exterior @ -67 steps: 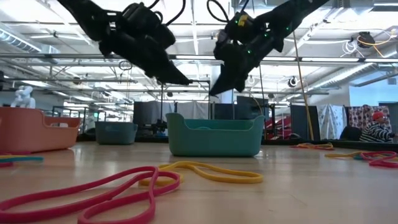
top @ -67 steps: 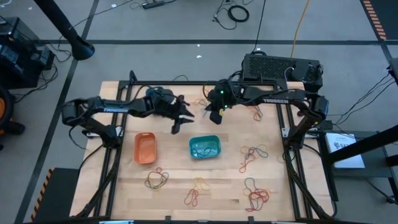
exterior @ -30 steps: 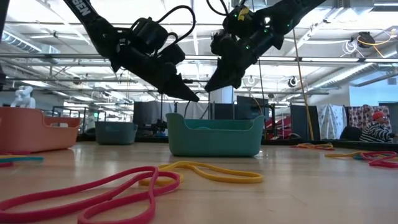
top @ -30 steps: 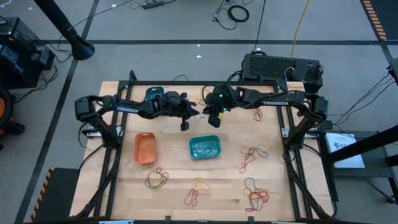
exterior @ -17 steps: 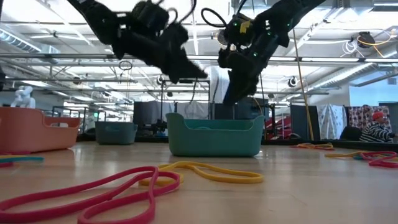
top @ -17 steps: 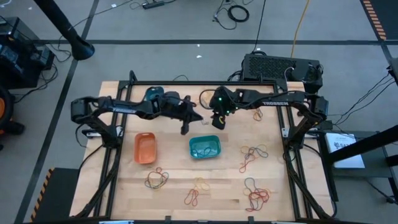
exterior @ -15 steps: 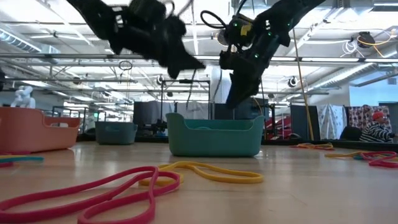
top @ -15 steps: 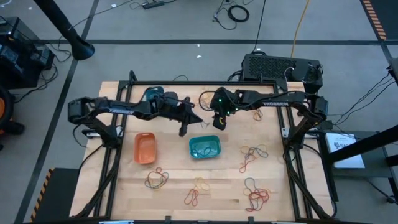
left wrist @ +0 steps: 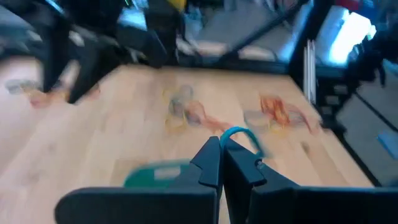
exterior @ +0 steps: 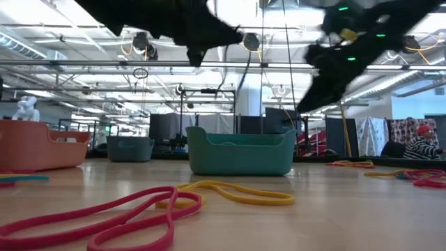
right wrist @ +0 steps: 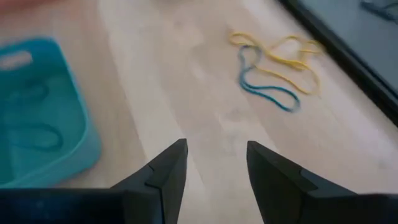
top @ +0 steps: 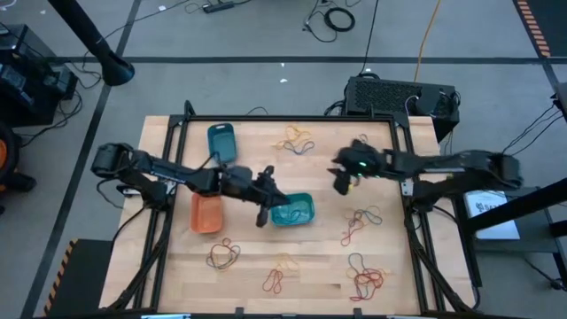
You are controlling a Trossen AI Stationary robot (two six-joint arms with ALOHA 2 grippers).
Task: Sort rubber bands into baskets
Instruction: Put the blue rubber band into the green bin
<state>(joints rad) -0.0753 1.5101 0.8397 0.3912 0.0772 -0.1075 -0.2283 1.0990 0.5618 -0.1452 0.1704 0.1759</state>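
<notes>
Pinching a blue-green band (left wrist: pixel 239 134) in left gripper (left wrist: pixel 221 163), probably | hovering at teal basket (top: pixel 292 210) left rim, basket just rightward | idling right gripper (right wrist: pixel 211 163) spread, empty, beyond basket's right.

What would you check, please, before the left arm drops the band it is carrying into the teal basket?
1. Left gripper shut on the blue-green band: ok.
2. Left gripper above the teal basket: cannot tell; in the high view it sits at the basket's left edge.
3. Band colour matches the basket: ok; similar bands already lie inside.
4. Right gripper clear of the basket: ok; open, empty, off to its right.
5. Orange basket and blue basket out of the drop path: ok.
</notes>
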